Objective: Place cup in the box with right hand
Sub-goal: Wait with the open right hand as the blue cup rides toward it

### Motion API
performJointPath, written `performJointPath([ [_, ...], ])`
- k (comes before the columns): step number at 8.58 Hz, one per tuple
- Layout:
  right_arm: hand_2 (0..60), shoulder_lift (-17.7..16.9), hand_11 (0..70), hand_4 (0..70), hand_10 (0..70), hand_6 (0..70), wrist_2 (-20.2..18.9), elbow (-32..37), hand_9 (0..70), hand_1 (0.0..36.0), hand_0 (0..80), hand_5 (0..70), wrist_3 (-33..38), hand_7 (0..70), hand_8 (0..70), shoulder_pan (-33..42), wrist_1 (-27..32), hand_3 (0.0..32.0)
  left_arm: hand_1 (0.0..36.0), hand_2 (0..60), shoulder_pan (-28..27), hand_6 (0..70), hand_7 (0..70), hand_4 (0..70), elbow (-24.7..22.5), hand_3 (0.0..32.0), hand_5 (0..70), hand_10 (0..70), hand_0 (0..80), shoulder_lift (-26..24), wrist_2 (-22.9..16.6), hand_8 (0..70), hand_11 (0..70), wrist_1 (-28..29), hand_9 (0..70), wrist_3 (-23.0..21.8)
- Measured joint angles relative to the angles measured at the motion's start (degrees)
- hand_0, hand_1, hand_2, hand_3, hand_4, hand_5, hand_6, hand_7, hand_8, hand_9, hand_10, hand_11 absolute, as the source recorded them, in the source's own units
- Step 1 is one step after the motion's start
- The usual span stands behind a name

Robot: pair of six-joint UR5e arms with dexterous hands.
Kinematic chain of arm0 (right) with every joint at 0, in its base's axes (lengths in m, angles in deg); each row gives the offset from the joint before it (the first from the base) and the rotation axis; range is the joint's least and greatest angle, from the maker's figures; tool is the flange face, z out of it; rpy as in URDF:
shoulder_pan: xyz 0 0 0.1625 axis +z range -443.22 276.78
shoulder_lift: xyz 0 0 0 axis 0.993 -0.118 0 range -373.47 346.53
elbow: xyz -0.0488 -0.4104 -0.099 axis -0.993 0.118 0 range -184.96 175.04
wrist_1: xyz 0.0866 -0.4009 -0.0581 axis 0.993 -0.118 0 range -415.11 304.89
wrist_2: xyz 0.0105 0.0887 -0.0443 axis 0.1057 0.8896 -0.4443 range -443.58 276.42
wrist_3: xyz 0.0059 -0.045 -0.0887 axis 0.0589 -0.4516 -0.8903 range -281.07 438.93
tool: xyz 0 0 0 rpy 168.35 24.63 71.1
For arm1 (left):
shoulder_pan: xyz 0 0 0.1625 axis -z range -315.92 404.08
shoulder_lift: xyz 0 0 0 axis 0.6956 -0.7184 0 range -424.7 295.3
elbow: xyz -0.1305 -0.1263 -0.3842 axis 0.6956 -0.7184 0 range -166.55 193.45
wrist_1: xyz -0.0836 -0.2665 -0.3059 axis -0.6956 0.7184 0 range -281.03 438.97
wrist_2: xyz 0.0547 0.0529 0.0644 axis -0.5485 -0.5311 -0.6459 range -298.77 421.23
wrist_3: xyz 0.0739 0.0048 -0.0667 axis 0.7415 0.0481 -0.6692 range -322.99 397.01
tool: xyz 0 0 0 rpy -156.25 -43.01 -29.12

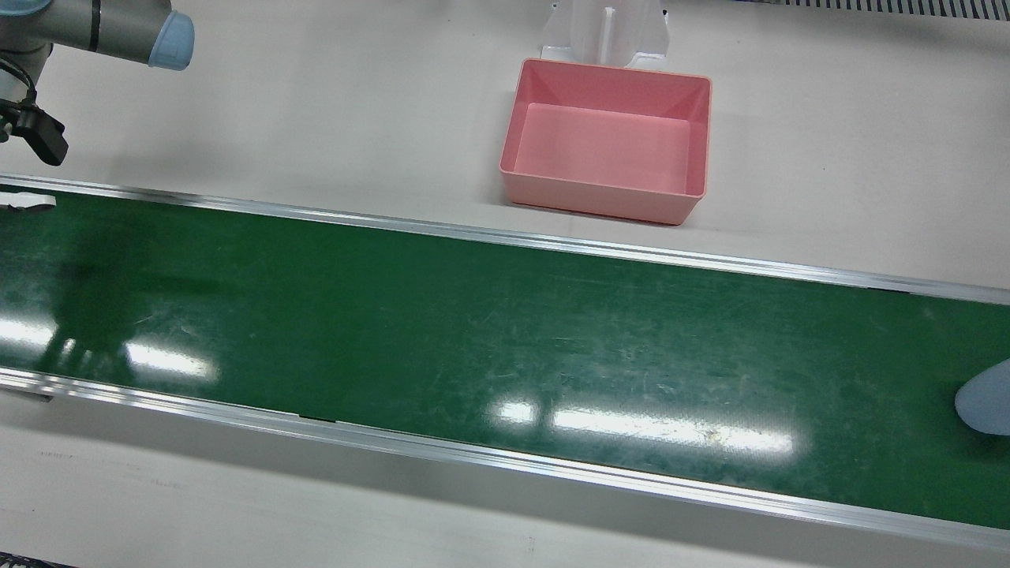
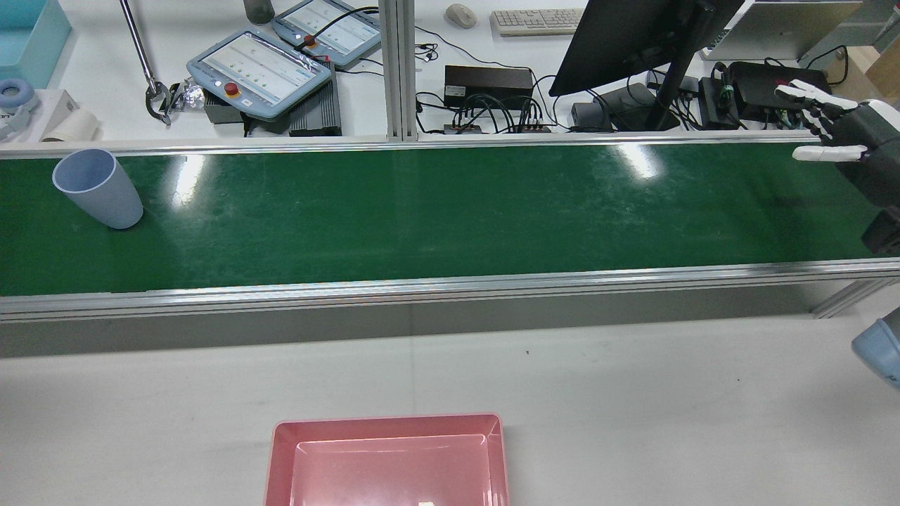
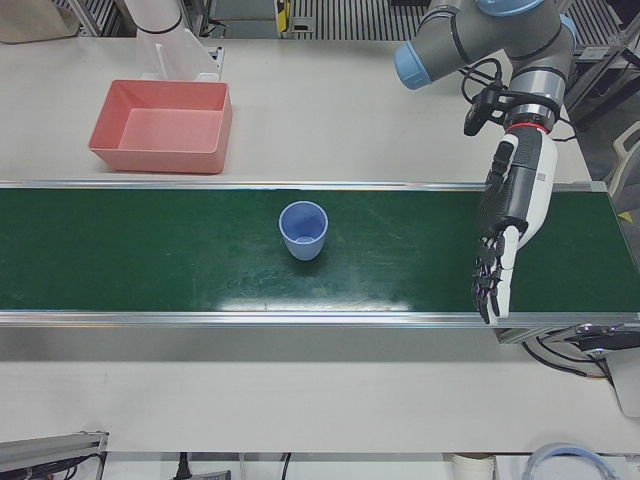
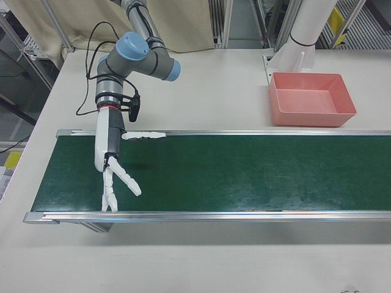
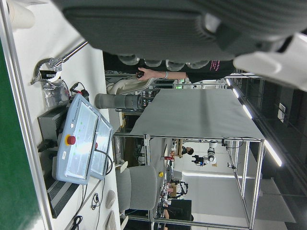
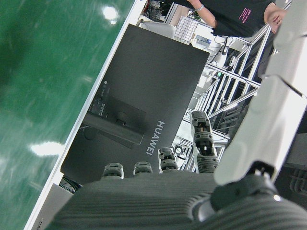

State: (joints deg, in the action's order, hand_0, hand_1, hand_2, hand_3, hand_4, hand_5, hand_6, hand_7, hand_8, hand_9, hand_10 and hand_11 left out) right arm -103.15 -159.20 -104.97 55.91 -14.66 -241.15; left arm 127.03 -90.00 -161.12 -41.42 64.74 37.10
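Observation:
A light blue cup (image 2: 98, 188) stands upright on the green conveyor belt (image 2: 450, 211), at the far left of the rear view. It also shows in the left-front view (image 3: 303, 230) and partly at the front view's right edge (image 1: 986, 404). The empty pink box (image 1: 607, 142) sits on the white table beside the belt. My right hand (image 4: 109, 159) hangs open over the belt's other end, fingers spread, far from the cup; it also shows in the rear view (image 2: 840, 137). My left hand (image 3: 510, 225) is open over the belt, to the cup's right in the left-front view.
Aluminium rails (image 1: 505, 237) run along both sides of the belt. A white pedestal (image 1: 606, 31) stands just behind the box. Beyond the belt are a monitor (image 2: 633, 35), teach pendants (image 2: 260, 67) and cables.

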Motion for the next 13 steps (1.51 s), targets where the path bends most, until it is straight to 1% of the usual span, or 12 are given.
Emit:
performJointPath([
  [1, 3.1, -0.4, 3.3, 13.6, 1.3, 3.6, 0.0, 0.0, 3.9, 9.1, 47.4, 3.6, 0.1, 13.4, 0.1, -0.1, 0.0, 0.0, 0.0, 0.0, 0.0, 0.0, 0.0, 0.0, 0.0, 0.0, 0.0, 0.0, 0.0, 0.0, 0.0, 0.0, 0.0, 0.0, 0.0, 0.0],
  [2, 10.0, -0.5, 3.2, 11.1, 1.3, 3.6, 0.0, 0.0, 3.7, 10.7, 45.9, 3.5, 0.2, 13.0, 0.1, -0.1, 0.0, 0.0, 0.0, 0.0, 0.0, 0.0, 0.0, 0.0, 0.0, 0.0, 0.0, 0.0, 0.0, 0.0, 0.0, 0.0, 0.0, 0.0, 0.0, 0.0],
  [3, 3.2, -0.6, 3.2, 13.0, 1.2, 3.5, 0.0, 0.0, 3.5, 8.9, 47.0, 3.5, 0.2, 12.6, 0.0, -0.2, 0.0, 0.0, 0.0, 0.0, 0.0, 0.0, 0.0, 0.0, 0.0, 0.0, 0.0, 0.0, 0.0, 0.0, 0.0, 0.0, 0.0, 0.0, 0.0, 0.0],
  [4, 13.3, -0.6, 3.2, 8.9, 1.2, 3.4, 0.0, 0.0, 3.4, 11.6, 45.2, 3.5, 0.3, 12.2, 0.0, -0.2, 0.0, 0.0, 0.0, 0.0, 0.0, 0.0, 0.0, 0.0, 0.0, 0.0, 0.0, 0.0, 0.0, 0.0, 0.1, 0.0, 0.0, 0.0, 0.0, 0.0],
  [6, 13.3, -0.9, 3.2, 8.6, 1.2, 3.3, -0.1, 0.0, 3.4, 11.5, 45.1, 3.5, 0.4, 11.9, 0.1, -0.2, 0.0, 0.0, 0.0, 0.0, 0.0, 0.0, 0.0, 0.0, 0.0, 0.0, 0.0, 0.0, 0.0, -0.1, 0.0, 0.0, 0.0, 0.0, 0.0, 0.0],
  [7, 6.6, -1.1, 3.2, 11.4, 1.3, 3.3, -0.1, -0.1, 3.4, 9.8, 46.2, 3.5, 0.4, 12.0, 0.0, -0.2, 0.0, 0.0, 0.0, 0.0, 0.0, 0.0, 0.0, 0.0, 0.0, 0.0, 0.0, 0.0, 0.0, -0.1, 0.0, 0.0, 0.0, 0.0, 0.0, 0.0],
  [8, 3.4, -1.2, 3.2, 12.7, 1.3, 3.4, -0.1, -0.1, 3.6, 8.7, 46.8, 3.4, 0.4, 12.5, 0.1, -0.3, 0.0, 0.0, 0.0, 0.0, 0.0, 0.0, 0.0, 0.0, 0.0, 0.0, 0.0, 0.0, 0.0, -0.1, 0.1, 0.0, 0.0, 0.0, 0.0, 0.0],
  [9, 6.7, -1.3, 3.2, 11.6, 1.3, 3.3, -0.1, -0.1, 3.5, 9.7, 46.3, 3.4, 0.4, 12.4, 0.0, -0.3, 0.0, 0.0, 0.0, 0.0, 0.0, 0.0, 0.0, 0.0, 0.0, 0.0, 0.0, 0.0, 0.0, -0.1, 0.0, 0.0, 0.0, 0.0, 0.0, 0.0],
  [10, 0.0, -1.3, 3.2, 14.2, 1.2, 3.4, -0.1, -0.1, 3.6, 8.1, 47.5, 3.5, 0.4, 12.5, 0.1, -0.3, 0.0, 0.0, 0.0, 0.0, 0.0, 0.0, 0.0, 0.0, 0.0, 0.0, 0.0, 0.0, 0.0, -0.1, 0.0, 0.0, 0.0, 0.0, 0.0, 0.0],
  [11, 10.1, -1.4, 3.2, 10.7, 1.2, 3.4, -0.1, -0.1, 3.6, 10.9, 46.0, 3.5, 0.4, 12.9, 0.0, -0.3, 0.0, 0.0, 0.0, 0.0, 0.0, 0.0, 0.0, 0.0, 0.0, 0.0, 0.0, 0.0, 0.0, 0.0, 0.0, 0.0, 0.0, 0.0, 0.0, 0.0],
  [13, 3.2, -1.4, 3.4, 12.5, 1.3, 3.4, -0.1, -0.5, 3.6, 9.3, 47.3, 3.6, 0.4, 12.8, 0.0, -0.5, 0.0, 0.0, 0.0, 0.0, 0.0, 0.0, 0.0, 0.0, 0.0, 0.0, 0.0, 0.0, 0.0, -0.1, 0.0, 0.0, 0.0, 0.0, 0.0, 0.0],
])
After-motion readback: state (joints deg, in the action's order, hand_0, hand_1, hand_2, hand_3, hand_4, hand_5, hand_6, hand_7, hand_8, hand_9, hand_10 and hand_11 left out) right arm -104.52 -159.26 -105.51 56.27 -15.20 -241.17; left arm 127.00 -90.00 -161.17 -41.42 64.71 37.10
